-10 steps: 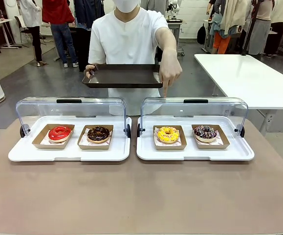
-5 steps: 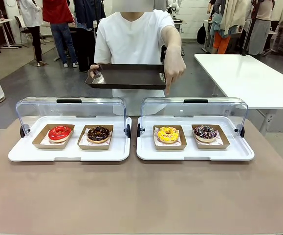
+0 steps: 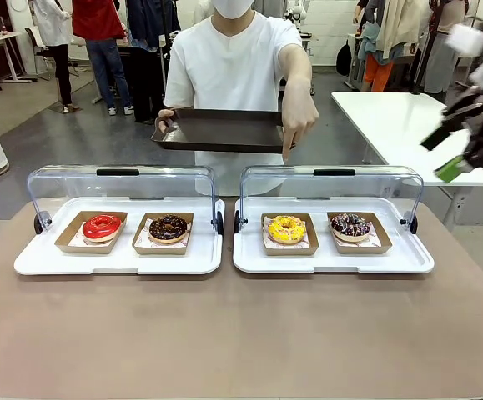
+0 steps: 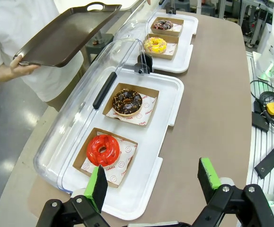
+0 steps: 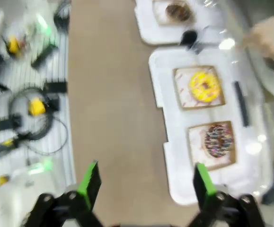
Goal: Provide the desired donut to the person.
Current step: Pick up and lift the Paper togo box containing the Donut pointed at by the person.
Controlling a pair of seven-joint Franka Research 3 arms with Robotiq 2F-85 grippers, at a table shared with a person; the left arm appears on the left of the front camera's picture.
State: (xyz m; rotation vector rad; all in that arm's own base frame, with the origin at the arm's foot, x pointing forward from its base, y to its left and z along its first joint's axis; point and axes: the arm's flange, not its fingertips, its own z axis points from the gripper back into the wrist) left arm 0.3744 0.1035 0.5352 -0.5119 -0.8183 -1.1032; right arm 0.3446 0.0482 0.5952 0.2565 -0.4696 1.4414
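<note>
Left claw point(image 4: 152, 182) hangs with fingers apart over the worktop's point(image 3: 241, 333) left end. Right claw point(image 3: 446, 155), raised at the far right, is likewise apart and empty. The person's hand point(image 3: 296, 118) points down at the yellow donut point(image 3: 286, 228), which sits left in the right case point(image 3: 333, 260).

Yellow-iced donut point(image 3: 286, 228) in cardboard tray point(image 3: 267, 247), right case point(image 3: 333, 263), left slot; person point(image 3: 233, 67) pointing down toward it.

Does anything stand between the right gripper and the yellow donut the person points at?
Nothing visible does. The clear lid stands tipped back behind the yellow donut, which lies uncovered. The person's pointing hand hangs beyond that lid. The right gripper, open, is up at the table's right side.
</note>
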